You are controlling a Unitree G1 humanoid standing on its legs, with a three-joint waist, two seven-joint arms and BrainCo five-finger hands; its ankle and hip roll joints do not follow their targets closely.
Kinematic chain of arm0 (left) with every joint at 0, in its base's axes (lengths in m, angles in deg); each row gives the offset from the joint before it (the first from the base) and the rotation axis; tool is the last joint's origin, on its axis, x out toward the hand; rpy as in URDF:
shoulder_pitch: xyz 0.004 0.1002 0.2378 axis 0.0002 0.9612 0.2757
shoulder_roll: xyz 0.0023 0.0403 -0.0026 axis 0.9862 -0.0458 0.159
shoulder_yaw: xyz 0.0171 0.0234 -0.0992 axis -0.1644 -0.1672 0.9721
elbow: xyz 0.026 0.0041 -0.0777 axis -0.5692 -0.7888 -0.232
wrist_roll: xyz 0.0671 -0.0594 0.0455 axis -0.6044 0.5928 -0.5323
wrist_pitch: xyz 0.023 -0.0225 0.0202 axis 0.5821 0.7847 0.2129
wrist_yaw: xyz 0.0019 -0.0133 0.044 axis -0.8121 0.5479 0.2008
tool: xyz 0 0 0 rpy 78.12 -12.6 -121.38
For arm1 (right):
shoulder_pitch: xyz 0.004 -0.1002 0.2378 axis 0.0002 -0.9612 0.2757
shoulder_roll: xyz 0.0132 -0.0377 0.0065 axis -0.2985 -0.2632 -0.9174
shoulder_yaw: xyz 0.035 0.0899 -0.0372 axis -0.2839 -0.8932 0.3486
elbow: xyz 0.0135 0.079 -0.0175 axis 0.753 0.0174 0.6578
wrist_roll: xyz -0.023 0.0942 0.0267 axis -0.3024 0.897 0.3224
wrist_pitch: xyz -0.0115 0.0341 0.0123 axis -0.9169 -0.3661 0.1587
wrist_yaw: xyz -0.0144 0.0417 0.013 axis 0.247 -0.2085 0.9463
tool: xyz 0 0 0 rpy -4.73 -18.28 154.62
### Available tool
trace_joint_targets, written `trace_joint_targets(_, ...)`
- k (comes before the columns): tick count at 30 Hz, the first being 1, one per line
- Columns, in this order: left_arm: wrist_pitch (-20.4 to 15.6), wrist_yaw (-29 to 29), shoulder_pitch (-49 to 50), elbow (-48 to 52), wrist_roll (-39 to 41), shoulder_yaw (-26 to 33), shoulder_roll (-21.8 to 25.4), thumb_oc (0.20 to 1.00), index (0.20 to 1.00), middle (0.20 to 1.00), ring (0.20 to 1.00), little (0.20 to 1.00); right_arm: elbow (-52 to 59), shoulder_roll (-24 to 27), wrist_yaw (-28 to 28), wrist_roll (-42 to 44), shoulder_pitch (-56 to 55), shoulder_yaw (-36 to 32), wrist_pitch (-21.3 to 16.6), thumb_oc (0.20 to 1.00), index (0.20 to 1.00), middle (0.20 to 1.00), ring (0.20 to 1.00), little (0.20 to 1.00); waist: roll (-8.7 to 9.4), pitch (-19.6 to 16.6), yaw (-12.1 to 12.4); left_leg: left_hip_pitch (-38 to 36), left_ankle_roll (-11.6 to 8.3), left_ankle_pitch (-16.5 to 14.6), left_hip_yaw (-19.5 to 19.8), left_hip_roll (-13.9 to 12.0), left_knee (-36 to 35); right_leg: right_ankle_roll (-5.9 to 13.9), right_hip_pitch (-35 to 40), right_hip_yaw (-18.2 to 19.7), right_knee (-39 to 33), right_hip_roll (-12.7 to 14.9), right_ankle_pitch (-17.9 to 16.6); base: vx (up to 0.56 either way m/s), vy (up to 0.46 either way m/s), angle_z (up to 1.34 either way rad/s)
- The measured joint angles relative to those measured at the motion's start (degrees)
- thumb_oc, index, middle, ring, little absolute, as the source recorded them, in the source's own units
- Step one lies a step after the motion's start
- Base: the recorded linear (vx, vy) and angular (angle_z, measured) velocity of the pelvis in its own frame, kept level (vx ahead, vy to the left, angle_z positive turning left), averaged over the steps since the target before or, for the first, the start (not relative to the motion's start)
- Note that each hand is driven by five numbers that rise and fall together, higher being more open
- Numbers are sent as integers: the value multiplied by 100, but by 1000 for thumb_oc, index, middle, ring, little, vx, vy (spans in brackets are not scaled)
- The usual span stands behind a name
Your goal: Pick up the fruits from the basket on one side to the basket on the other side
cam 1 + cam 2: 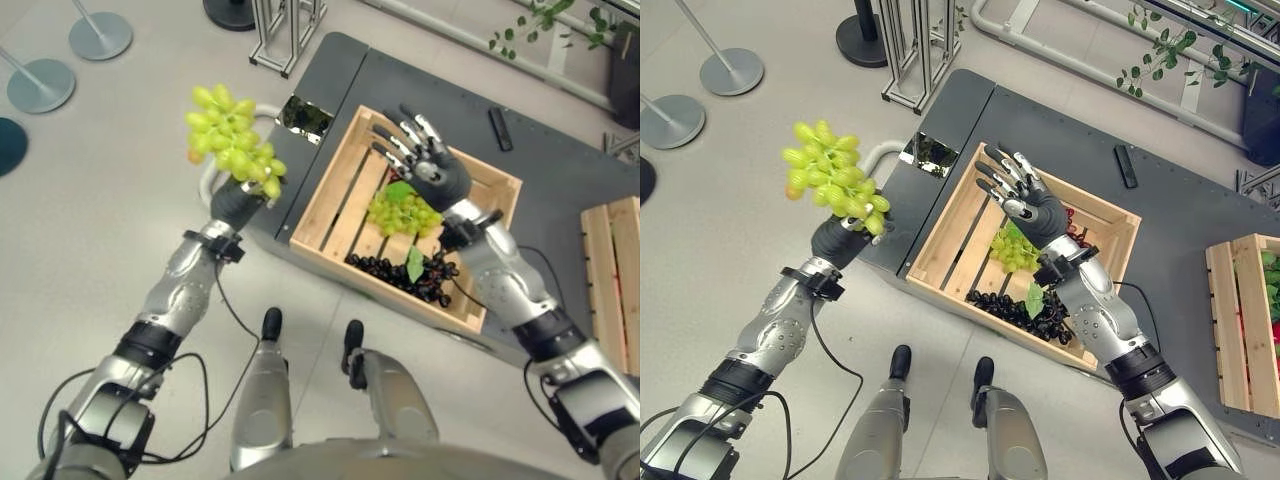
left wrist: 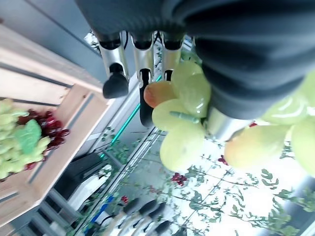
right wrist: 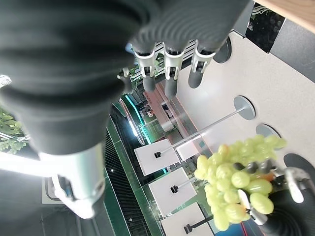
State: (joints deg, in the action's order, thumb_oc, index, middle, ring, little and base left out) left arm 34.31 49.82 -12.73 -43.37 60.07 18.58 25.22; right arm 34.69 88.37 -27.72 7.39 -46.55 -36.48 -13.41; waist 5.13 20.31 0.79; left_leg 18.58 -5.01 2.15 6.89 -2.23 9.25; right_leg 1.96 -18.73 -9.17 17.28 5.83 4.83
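My left hand [image 1: 840, 240] is curled round a soft, easily crushed bunch of green grapes [image 1: 832, 170], best gripped by the stem, while my right hand [image 1: 1025, 200] hovers with fingers spread, holding nothing, above the slatted wooden crate [image 1: 940, 245].

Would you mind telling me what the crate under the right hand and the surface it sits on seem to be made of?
The crate looks like unfinished pale wood: separate slats with gaps between them and visible grain. The platform beneath it appears to be dark grey, matte, smooth sheet, possibly painted metal or plastic; the look leaves that open. The right hand hovers open above the crate.
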Motion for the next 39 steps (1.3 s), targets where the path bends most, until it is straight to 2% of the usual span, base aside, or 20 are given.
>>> trace_joint_targets(3,-60,38,2,61,-67,125,70,200,200,200,200,200,0,0,2,-31,3,-6,2,1000,1000,1000,1000,1000,-62,38,5,-3,0,0,-11,0,13,-1,-16,11,42,3,3,0,-2,-2)
trace_joint_targets(6,-126,101,5,207,-472,209,322,200,200,200,200,200,-2,1,4,-39,4,-6,5,1000,1000,1000,1000,1000,-99,60,2,-3,0,0,-51,-1,30,-3,-50,60,89,3,4,-4,0,-6)
trace_joint_targets(8,-167,115,4,242,-524,248,320,200,200,200,200,200,-1,1,7,-40,5,-7,5,1000,1000,1000,1000,1000,-112,68,0,-4,0,0,-52,2,37,-3,-50,62,95,6,4,0,0,0)
trace_joint_targets(16,-503,553,6,444,-1585,805,354,200,200,200,200,200,-1,0,43,-140,3,-257,10,1000,1000,1000,1000,1000,-175,106,-4,8,0,0,-71,3,84,-16,-104,88,204,18,20,0,0,0)
trace_joint_targets(22,-627,811,8,454,-2030,871,319,200,200,200,200,200,0,-30,50,-193,4,-295,11,1000,1000,1000,1000,1000,-175,105,4,30,-1,-1,-74,12,105,-16,-144,98,263,33,43,0,0,0)
trace_joint_targets(36,-692,863,99,624,-2242,1015,244,200,200,200,200,200,0,-17,118,-300,1,-329,97,1000,1000,1000,1000,1000,-174,103,2,129,-12,-45,-49,39,267,-21,-234,149,461,37,114,-4,-10,1)
trace_joint_targets(37,-700,860,111,605,-2242,1010,217,200,200,200,200,200,-1,32,128,-318,-17,-334,110,1000,1000,1000,1000,1000,-194,109,-26,195,-11,-44,26,120,266,21,-265,437,708,-92,239,-26,-83,81)
trace_joint_targets(38,-703,857,122,593,-2241,999,108,200,200,200,200,200,-1,175,131,-335,-186,-341,111,1000,1000,1000,1000,1000,-225,84,-231,178,0,-15,342,226,272,110,-227,1260,1198,-330,685,-56,-45,93)
trace_joint_targets(39,-718,856,136,606,-2237,1001,116,200,200,200,200,200,3,222,131,-352,-219,-341,125,1000,1000,1000,1000,1000,-201,69,-251,187,-46,44,353,246,275,112,-230,1455,1215,-368,759,-125,-148,75)
